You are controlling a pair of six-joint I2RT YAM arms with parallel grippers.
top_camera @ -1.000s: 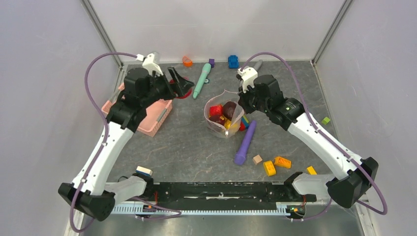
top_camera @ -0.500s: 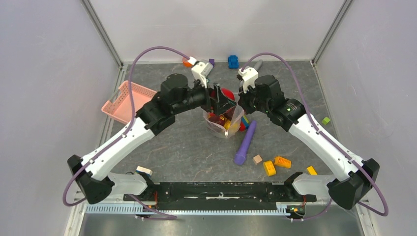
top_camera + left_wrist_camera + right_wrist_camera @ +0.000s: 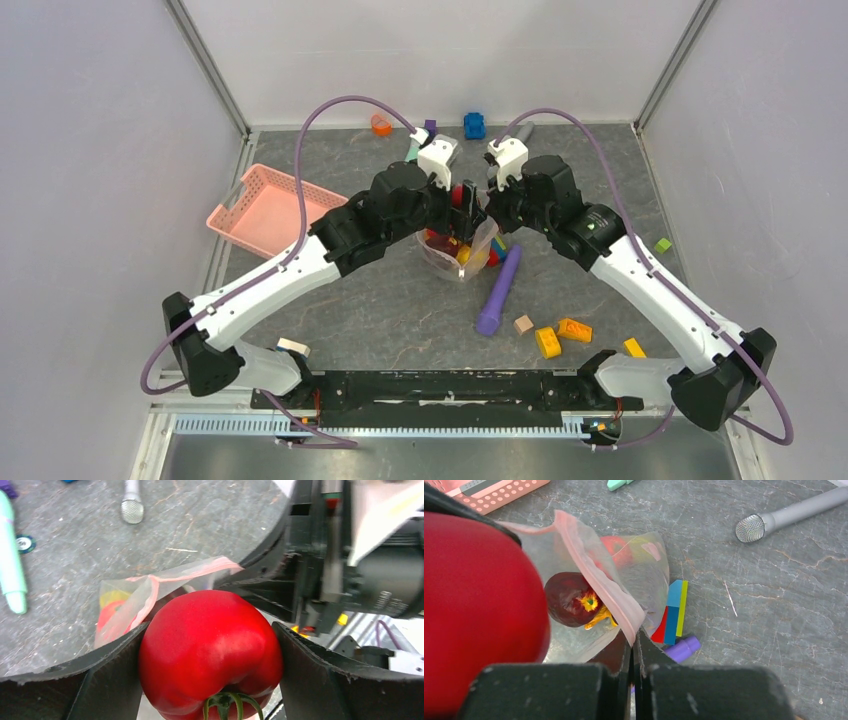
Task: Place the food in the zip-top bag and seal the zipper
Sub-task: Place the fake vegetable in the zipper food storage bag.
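My left gripper (image 3: 210, 652) is shut on a piece of the food, a glossy red tomato-like toy (image 3: 210, 645) with a green stalk. It hangs right over the mouth of the zip-top bag (image 3: 462, 258) at mid-table. The bag (image 3: 651, 580) stands open, and my right gripper (image 3: 634, 639) is shut on its rim, pinching the pinkish zipper (image 3: 594, 575) strip. Inside lie a dark maroon piece (image 3: 569, 600) with yellow beside it and more red food. From above, the red toy (image 3: 463, 192) sits between both wrists. The slider tab does not show.
A pink basket (image 3: 265, 210) stands at the left. A purple stick (image 3: 498, 290) and a multicoloured block (image 3: 672, 612) lie beside the bag. Yellow blocks (image 3: 548, 342) sit front right, a blue block (image 3: 474, 125) and a microphone (image 3: 784, 517) at the back.
My left arm has swung from over the pink basket rightwards to the bag's mouth, carrying the red toy. The right arm has kept its pinch on the bag rim.
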